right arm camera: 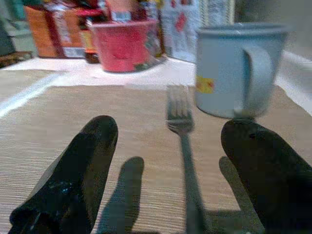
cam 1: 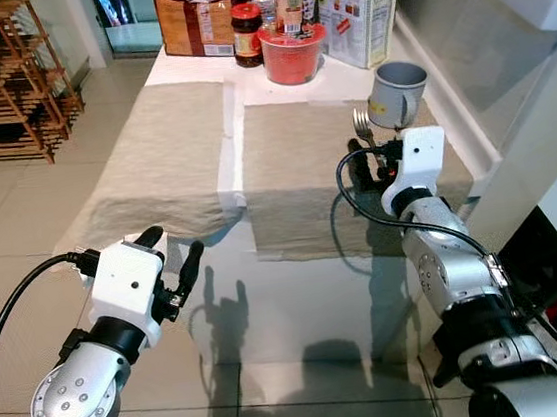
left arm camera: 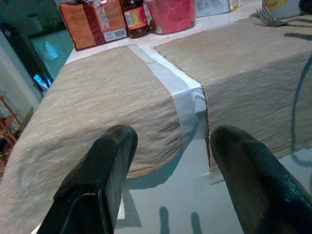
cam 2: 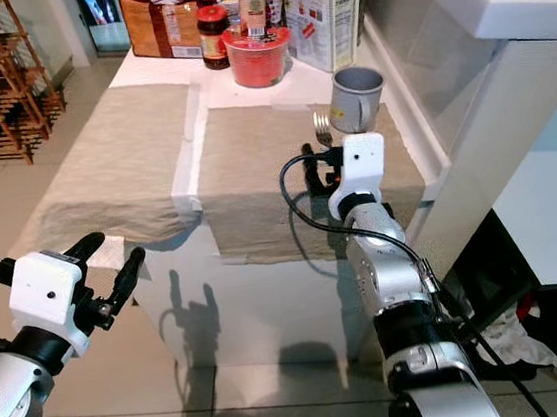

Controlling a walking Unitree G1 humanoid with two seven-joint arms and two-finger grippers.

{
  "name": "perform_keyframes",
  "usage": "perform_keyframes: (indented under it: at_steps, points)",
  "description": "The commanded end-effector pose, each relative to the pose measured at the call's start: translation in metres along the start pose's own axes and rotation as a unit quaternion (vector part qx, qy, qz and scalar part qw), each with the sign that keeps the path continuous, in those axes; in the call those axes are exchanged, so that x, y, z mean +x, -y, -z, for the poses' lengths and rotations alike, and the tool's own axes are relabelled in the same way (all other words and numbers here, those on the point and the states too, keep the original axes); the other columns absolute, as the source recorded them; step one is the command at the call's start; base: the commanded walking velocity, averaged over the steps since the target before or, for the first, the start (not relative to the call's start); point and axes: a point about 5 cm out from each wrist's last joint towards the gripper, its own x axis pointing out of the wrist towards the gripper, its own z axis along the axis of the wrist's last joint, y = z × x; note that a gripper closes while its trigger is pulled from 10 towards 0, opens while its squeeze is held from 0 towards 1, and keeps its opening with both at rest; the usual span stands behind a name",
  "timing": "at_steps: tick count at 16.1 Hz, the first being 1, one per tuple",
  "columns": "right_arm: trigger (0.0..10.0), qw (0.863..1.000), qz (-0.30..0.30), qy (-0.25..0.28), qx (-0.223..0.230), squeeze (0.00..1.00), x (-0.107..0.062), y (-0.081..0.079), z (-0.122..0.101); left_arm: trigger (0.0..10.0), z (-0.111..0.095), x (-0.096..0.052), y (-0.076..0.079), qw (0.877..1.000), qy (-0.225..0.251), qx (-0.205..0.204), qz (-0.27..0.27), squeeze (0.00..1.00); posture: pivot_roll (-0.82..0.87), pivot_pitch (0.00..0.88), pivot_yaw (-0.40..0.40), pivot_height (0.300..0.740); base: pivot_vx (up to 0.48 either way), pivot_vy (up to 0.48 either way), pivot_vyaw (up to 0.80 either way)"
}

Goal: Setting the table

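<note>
The fork [right arm camera: 181, 127] lies on the placemat [right arm camera: 122, 146], between the spread fingers of the right hand [right arm camera: 170, 170]. The hand is empty. A mug [right arm camera: 234, 68] stands just beside the fork.

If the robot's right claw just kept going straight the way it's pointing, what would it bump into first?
Most likely the grey mug, after passing over the fork, which lies on the placemat between the open fingers of the right gripper. The grey mug stands just beyond, slightly off to the side; exact depth is hard to judge.
</note>
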Motion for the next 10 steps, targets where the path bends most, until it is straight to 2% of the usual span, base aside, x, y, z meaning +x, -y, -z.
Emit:
perform_keyframes:
  at_steps: [1, 5, 10]
  points:
    - [10.0, 1.0, 0.012, 0.004, -0.003, 0.0, 0.004, 0.004, -0.002, 10.0, -0.007, -0.002, -0.001, 1.0, 0.006, 0.005, 0.0, 0.0, 0.34, 0.059, -0.03, 0.731, 0.0, 0.0, 0.0]
    - [10.0, 1.0, 0.025, 0.01, 0.007, 0.0, 0.006, 0.003, -0.003, 10.0, -0.007, 0.0, -0.001, 1.0, 0.0, 0.006, 0.001, 0.0, 0.32, 0.067, -0.028, 0.731, 0.0, 0.0, 0.0]
    - [10.0, 1.0, 0.021, 0.006, 0.019, 0.0, 0.002, -0.009, 0.002, 10.0, -0.007, 0.004, 0.0, 1.0, -0.001, 0.01, 0.005, 0.0, 0.3, 0.06, -0.02, 0.731, 0.0, 0.0, 0.0]
